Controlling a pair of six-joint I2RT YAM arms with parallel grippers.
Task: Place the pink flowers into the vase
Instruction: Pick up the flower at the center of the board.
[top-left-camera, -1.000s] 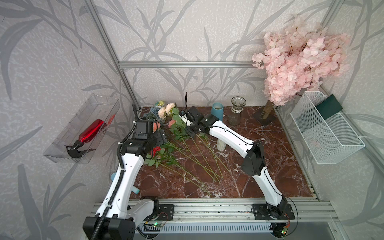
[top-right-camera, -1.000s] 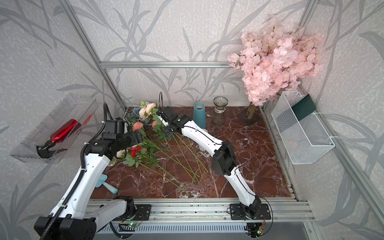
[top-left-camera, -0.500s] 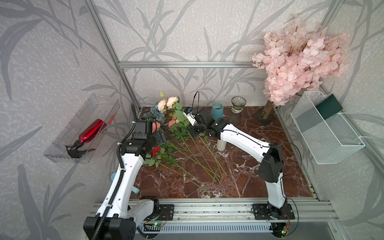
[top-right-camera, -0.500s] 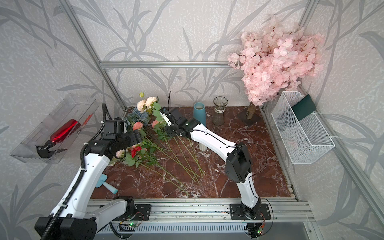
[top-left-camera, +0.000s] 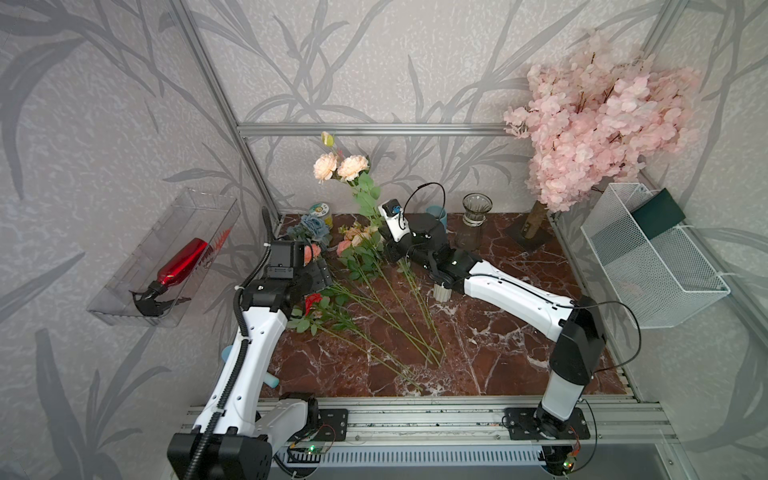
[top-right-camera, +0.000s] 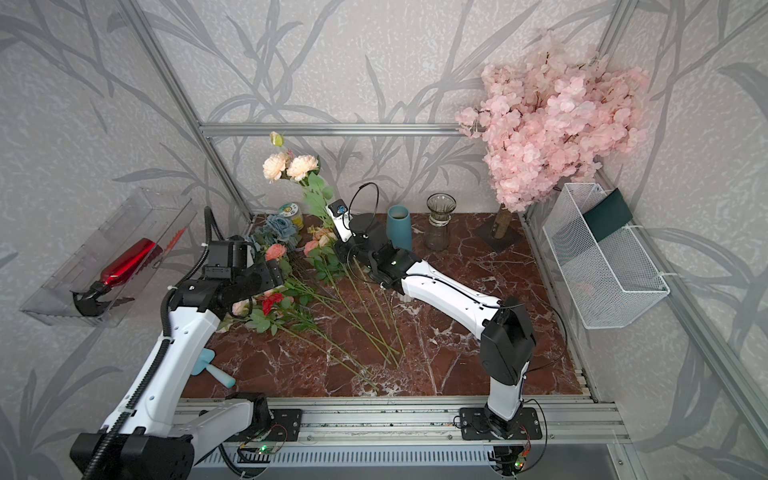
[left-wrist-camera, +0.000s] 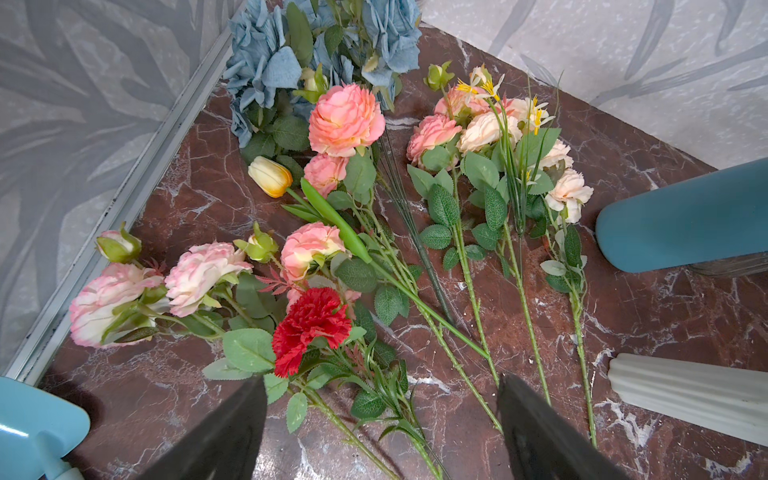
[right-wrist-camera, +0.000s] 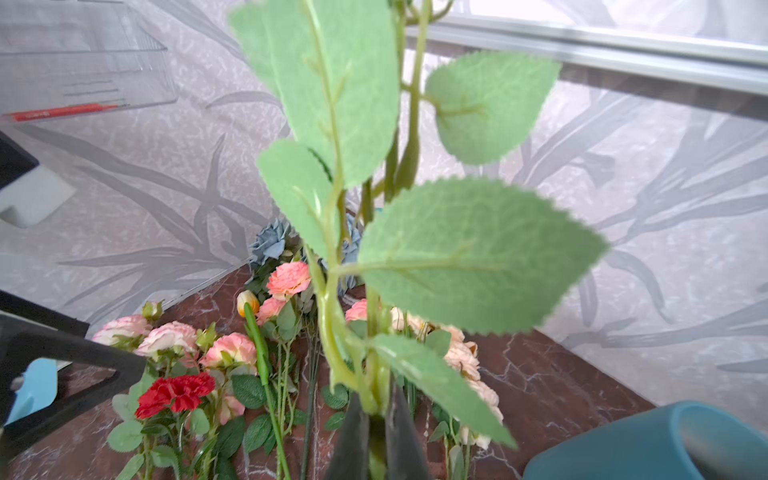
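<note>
1. Pink flowers (top-left-camera: 340, 167) are gripped by the stem in the clenched right fingers (right-wrist-camera: 353, 436), held up near the table's (top-left-camera: 498, 353) back edge.
2. Left fingers (left-wrist-camera: 232, 428) are spread open above other flowers (left-wrist-camera: 345, 120).

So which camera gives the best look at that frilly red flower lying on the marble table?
The left wrist view: the frilly red flower lies close and sharp, petals clear. The right wrist view shows it smaller; in both top views it is a tiny red spot.
</note>
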